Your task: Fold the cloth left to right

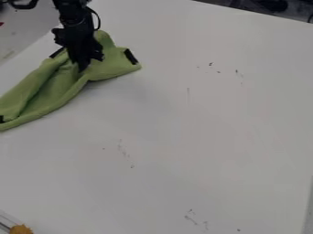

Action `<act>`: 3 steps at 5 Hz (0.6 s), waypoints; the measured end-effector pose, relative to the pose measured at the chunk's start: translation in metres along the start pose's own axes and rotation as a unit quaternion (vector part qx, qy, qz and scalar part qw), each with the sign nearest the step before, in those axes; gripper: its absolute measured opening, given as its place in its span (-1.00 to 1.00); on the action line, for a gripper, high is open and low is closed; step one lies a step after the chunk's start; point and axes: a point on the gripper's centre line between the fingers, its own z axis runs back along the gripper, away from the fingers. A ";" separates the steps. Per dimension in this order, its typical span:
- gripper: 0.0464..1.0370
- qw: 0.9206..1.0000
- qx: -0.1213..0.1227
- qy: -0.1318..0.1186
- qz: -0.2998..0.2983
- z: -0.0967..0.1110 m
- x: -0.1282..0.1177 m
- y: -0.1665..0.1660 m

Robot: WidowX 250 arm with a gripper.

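Judging by its loose folds, I expect this green cloth (pixel 64 84) to be light, limp and easy to bunch, with nothing fragile about it. It lies in the upper left of the camera view on the white table (pixel 196 123), running from just below my arm (pixel 74 23) down to the left edge. My black gripper (pixel 89 65) is down at its upper part, among the creases; whether I am clamped on fabric or merely resting there, I cannot tell.

The body of the cloth should give way under me and slide readily over the smooth table, so I would press gently and not shove. Pinching in the middle would likely gather a wad and drag the whole piece along. I would sooner take a narrow bite at the rim, on the left side, near the dark patch (pixel 2 119) at the lower end, then lift low and carry the edge rightward. The dark patch (pixel 130 56) at the upper right corner looks a touch stiffer than the weave and could serve as a mark to fold toward. The long ridges should be eased flat first, or the fold will come out lumpy.
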 end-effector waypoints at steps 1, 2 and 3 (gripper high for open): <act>-0.97 0.998 0.050 -0.035 0.012 0.042 0.011 -0.002; -0.97 0.995 0.059 -0.048 0.061 0.066 0.006 -0.032; -0.97 0.991 0.044 -0.049 0.112 0.078 0.002 -0.060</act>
